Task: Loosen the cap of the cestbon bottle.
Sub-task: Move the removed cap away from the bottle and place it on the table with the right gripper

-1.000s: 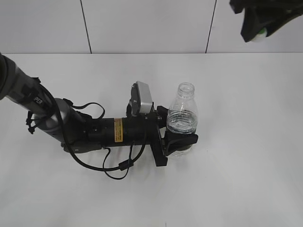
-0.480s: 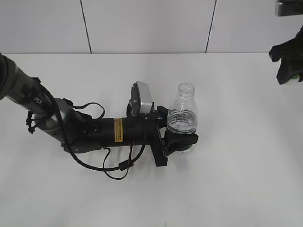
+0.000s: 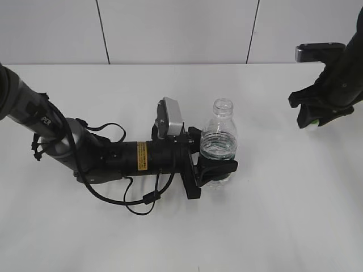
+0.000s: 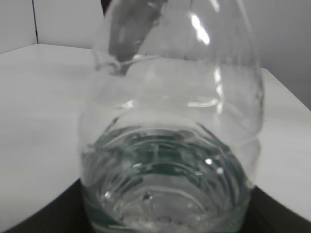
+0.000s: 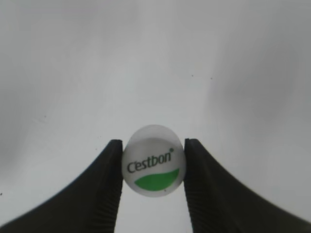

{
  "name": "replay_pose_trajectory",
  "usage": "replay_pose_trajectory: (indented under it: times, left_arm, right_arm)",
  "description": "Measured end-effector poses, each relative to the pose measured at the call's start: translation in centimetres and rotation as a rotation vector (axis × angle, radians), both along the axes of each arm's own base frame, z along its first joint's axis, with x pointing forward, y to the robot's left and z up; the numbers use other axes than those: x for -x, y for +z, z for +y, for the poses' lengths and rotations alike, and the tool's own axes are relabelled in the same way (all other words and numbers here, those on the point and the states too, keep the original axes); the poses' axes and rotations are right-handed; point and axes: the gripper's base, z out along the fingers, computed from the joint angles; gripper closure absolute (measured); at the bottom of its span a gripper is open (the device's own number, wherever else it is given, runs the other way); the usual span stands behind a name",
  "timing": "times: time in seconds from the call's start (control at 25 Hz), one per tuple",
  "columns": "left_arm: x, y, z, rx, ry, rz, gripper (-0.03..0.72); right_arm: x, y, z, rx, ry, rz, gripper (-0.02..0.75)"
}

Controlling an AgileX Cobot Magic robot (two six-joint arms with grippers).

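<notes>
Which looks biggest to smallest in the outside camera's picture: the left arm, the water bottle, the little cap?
1. Left arm, stretching across the table's left half.
2. Cestbon bottle, uncapped, clamped in the left pincer.
3. Cap, a mere sliver showing in the right pincer.

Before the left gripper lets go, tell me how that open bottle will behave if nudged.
The bottle looks thin, clear and only partly filled, so probably light and easily tipped. Its mouth is open, the cap sits in the right gripper, so a tip would likely spill. Its ribbed walls may flex under squeeze.
</notes>
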Motion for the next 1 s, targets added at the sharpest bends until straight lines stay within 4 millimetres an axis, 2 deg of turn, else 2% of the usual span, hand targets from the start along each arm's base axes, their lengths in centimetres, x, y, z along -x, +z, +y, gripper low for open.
replay_pose_trajectory:
  times: [0.2, 0.36, 1.0]
  left_arm:
    - [0.0, 0.0, 0.0, 0.001, 0.002, 0.001, 0.283]
    - [0.0, 0.0, 0.0, 0.001, 0.002, 0.001, 0.283]
    - [0.0, 0.0, 0.0, 0.001, 0.003, 0.001, 0.283]
  right_arm:
    - [-0.7, -3.5, 0.1, -0.003, -0.006, 0.049, 0.442]
    - [-0.8, -5.4, 0.2, -0.009, -0.015, 0.089, 0.442]
    - [-0.8, -5.5, 0.2, -0.012, -0.018, 0.092, 0.434]
